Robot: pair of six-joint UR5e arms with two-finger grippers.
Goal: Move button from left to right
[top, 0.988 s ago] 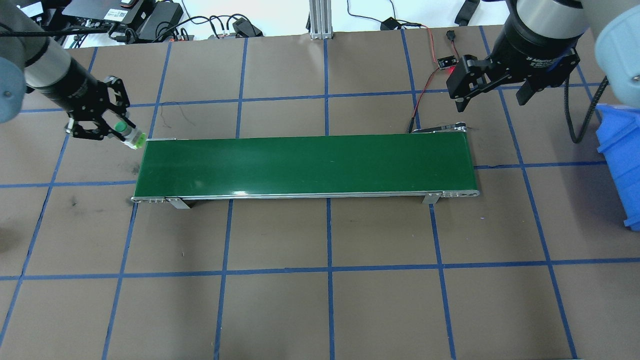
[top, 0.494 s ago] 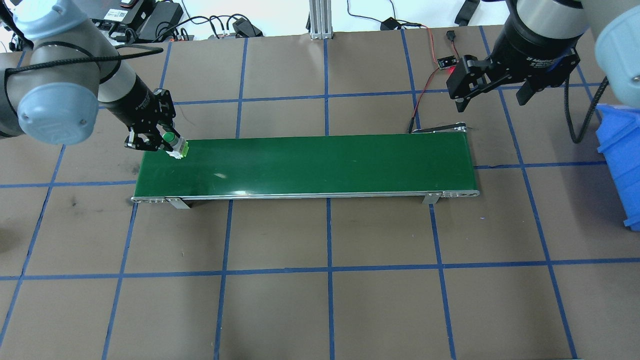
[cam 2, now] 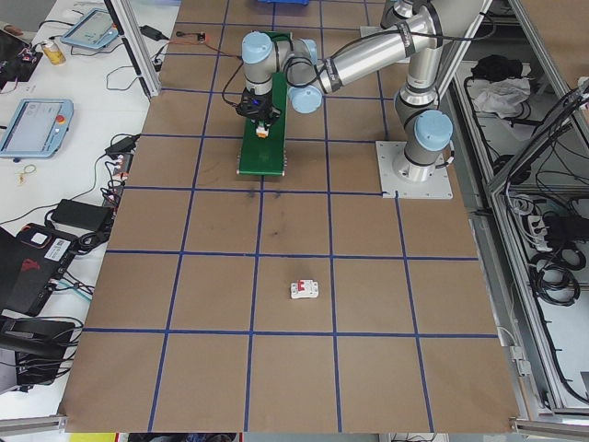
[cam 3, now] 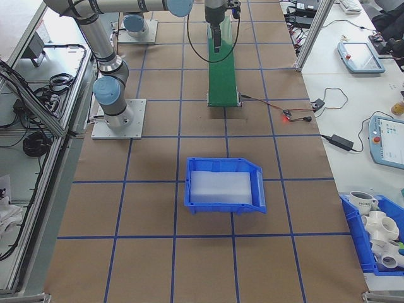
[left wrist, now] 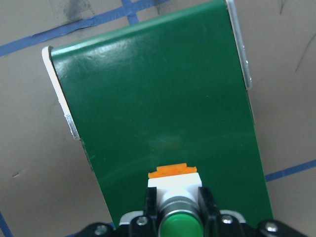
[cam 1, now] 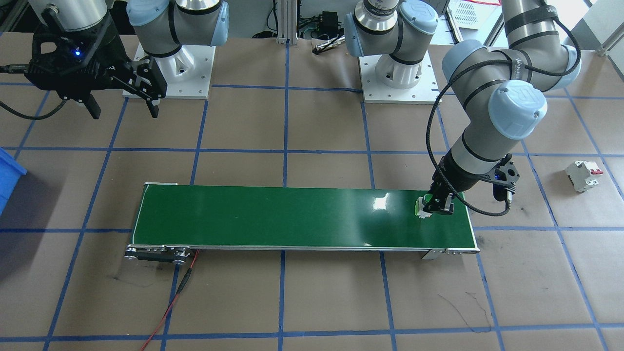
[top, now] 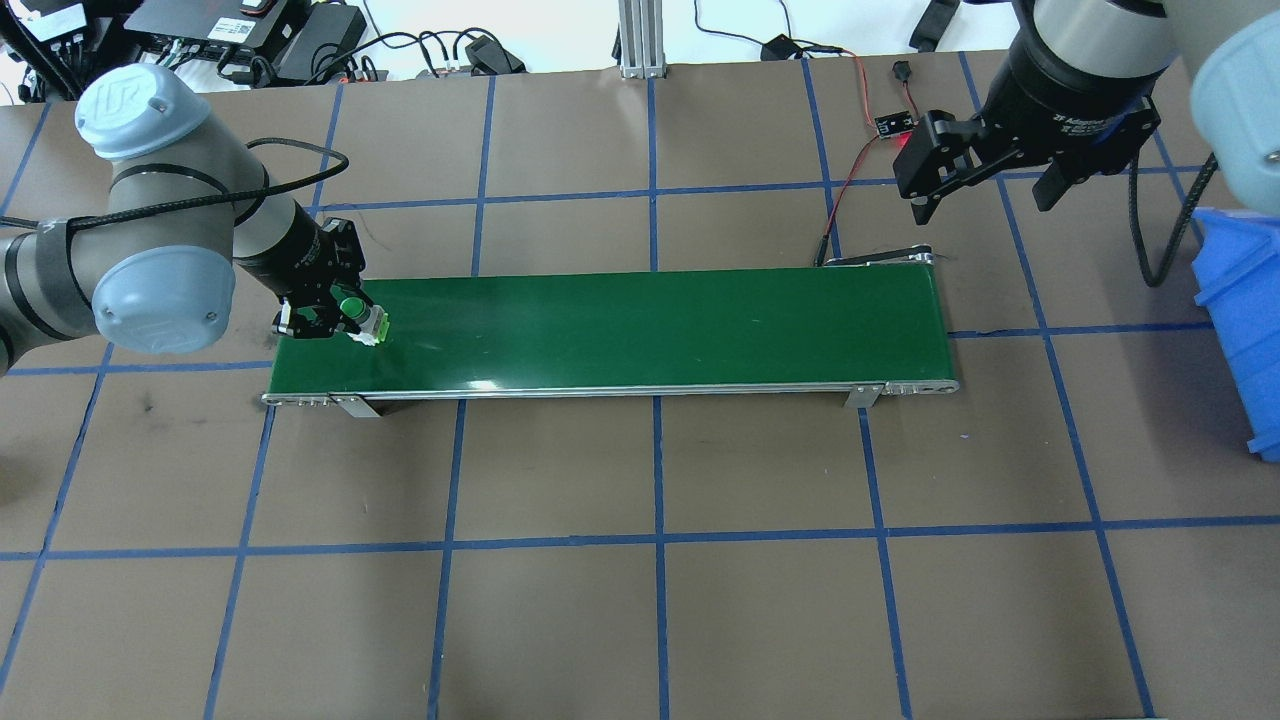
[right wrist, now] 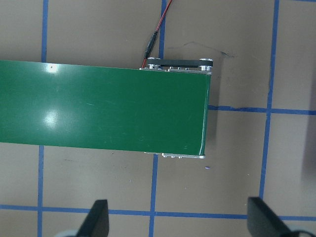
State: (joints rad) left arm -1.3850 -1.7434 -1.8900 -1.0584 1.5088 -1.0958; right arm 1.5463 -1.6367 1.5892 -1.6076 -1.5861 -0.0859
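Left gripper (top: 345,325) has its jaws closed on the button (top: 366,322), holding it low over the left end of the green conveyor belt (top: 650,325); contact with the belt surface cannot be told. In the left wrist view the button (left wrist: 175,195) sits clamped between the two fingers (left wrist: 149,205), green cap toward the camera, white body and orange edge pointing out along the belt (left wrist: 158,108). Front-facing view shows the same: left gripper (cam 1: 435,204) tilted down at the belt's end on that view's right, button (cam 1: 422,205) white and green at the fingertips. Right gripper (top: 985,190) hangs above the table (top: 640,600) just beyond the far right corner of the belt, jaws spread wide, nothing in them; right wrist view shows both fingertips (right wrist: 98,219) far apart with the belt's right end (right wrist: 148,113) below. Red and black wire (top: 850,160) runs from the belt's right end to a small board with a red light. Blue bin (top: 1245,310) at the right edge of the table. White circuit breaker with red levers (cam 1: 582,175) lies on the table well apart from the belt, beyond its left end. Blue tape grid on brown table.
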